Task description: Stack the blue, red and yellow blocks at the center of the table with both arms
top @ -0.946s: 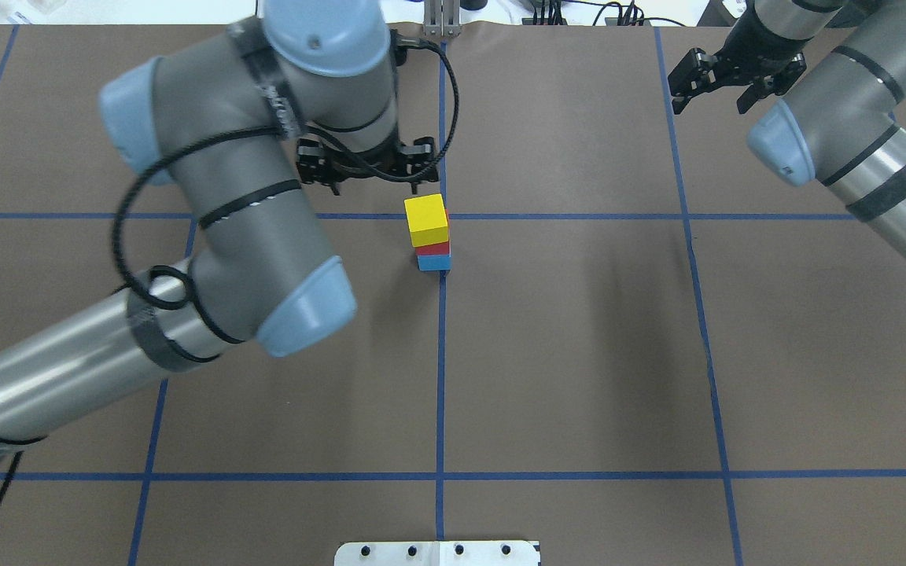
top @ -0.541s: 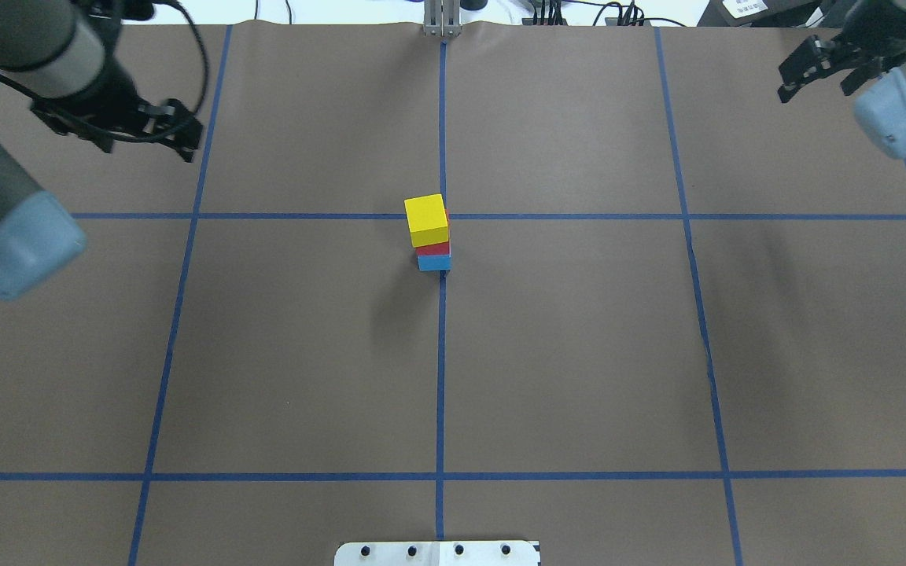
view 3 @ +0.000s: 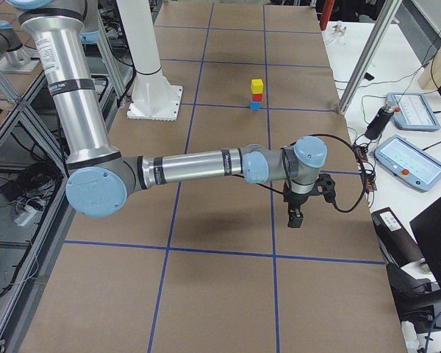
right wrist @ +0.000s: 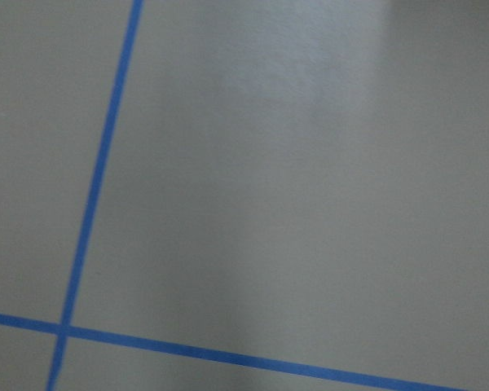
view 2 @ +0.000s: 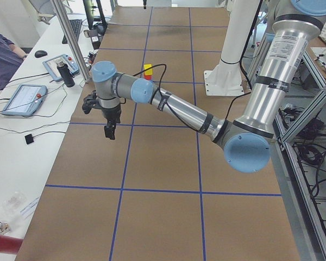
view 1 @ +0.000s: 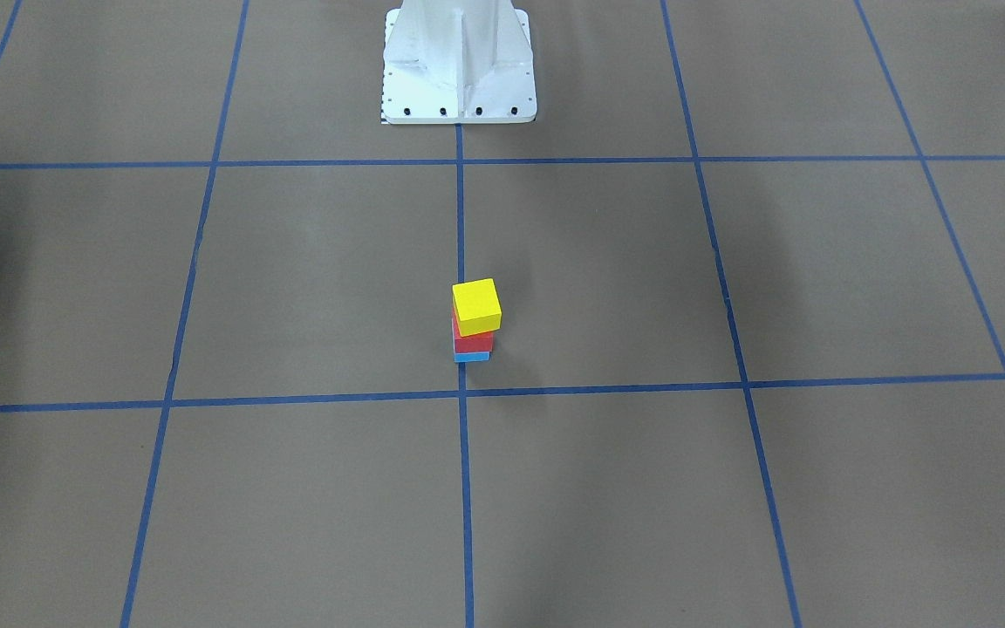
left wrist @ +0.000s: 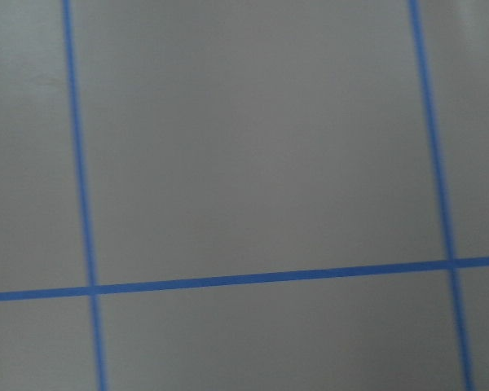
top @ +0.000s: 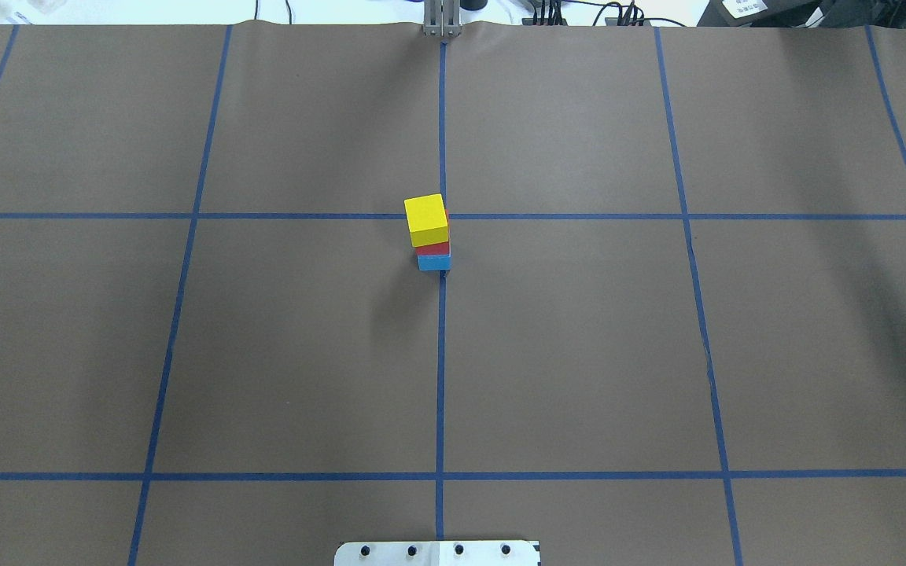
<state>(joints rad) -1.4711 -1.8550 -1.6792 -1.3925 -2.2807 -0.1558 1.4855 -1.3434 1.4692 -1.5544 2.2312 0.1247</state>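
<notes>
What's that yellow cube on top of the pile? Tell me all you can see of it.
The yellow block is a small, plain, matte cube, bright yellow all over. It sits level atop a three-cube stack, resting on the red block, near the middle of the table, by a tape crossing. Nothing else touches it.

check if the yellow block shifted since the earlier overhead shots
No. The yellow block holds the same place in the overhead view, level with the crosswise blue tape line and still on top of the red block.
</notes>
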